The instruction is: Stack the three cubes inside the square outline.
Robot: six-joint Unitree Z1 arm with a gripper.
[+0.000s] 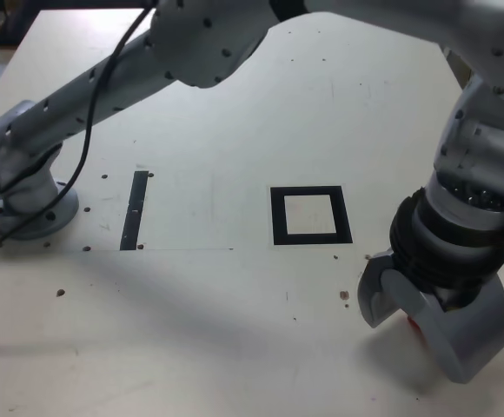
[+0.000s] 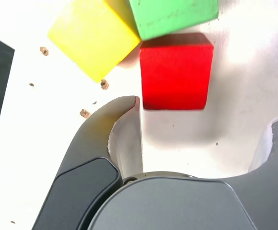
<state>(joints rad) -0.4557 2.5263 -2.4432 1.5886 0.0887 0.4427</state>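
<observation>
your gripper (image 2: 203, 122) is spread wide, holding nothing, with the red cube (image 2: 176, 76) just before it. the yellow cube (image 2: 93, 36) and green cube (image 2: 172, 17) crowd it, outside the square outline (image 1: 311, 215). it looks light, stiff; grip its two free flat sides.

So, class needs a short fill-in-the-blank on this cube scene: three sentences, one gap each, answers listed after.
1. The gripper has its jaws ____ around the red cube.
2. The square outline holds ____ cubes.
3. Besides the yellow cube, the red cube is near the ____ cube.

Missing words: open; no; green
</observation>
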